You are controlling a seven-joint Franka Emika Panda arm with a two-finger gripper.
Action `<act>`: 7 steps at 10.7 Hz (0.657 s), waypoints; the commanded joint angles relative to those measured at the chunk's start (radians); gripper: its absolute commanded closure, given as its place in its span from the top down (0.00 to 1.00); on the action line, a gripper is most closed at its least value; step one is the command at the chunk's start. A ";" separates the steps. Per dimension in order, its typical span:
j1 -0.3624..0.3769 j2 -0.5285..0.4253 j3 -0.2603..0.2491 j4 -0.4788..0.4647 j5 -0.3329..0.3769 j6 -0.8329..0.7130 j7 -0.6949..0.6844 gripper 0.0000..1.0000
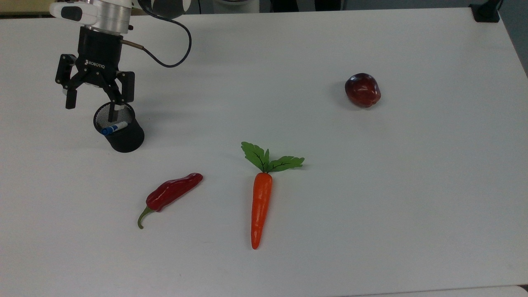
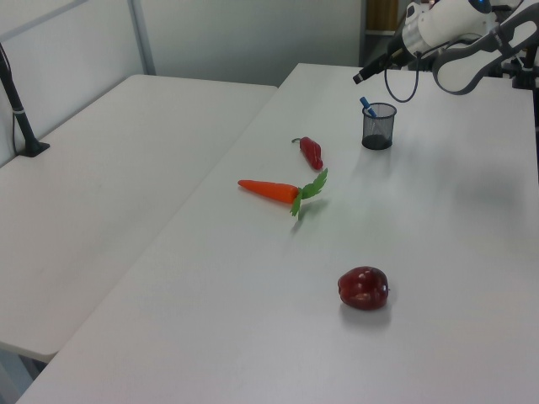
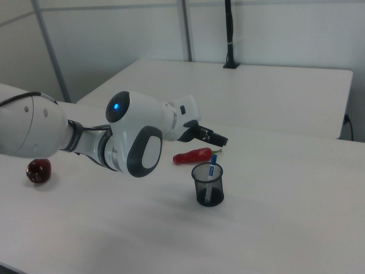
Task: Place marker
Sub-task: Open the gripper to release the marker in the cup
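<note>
With the marker (image 1: 114,128) standing in the mesh cup (image 1: 121,138), blue cap up and leaning on the rim, the placing is judged done and the retreat is the step in hand. The gripper (image 1: 101,94) should be lifted straight up before any sideways travel, so that the cup is not tipped and the marker is not caught. The carrot (image 1: 260,206), pepper (image 1: 171,193) and apple (image 1: 362,90) lie well apart on the surface (image 1: 371,198) and need not be considered. The gripper is held just above the cup. The fingers (image 1: 129,86) are spread wide and nothing is gripped. The wrist is pointed at a slant, and the cable is looped behind it.
</note>
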 commanded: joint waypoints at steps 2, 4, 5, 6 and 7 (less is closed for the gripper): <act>0.036 0.003 -0.003 0.057 -0.016 -0.035 -0.003 1.00; 0.069 0.003 -0.002 0.177 -0.014 -0.287 -0.004 1.00; 0.087 0.003 -0.002 0.235 -0.014 -0.416 -0.003 1.00; 0.112 0.001 0.000 0.274 -0.013 -0.526 -0.003 1.00; 0.141 -0.006 0.001 0.304 -0.008 -0.631 -0.003 1.00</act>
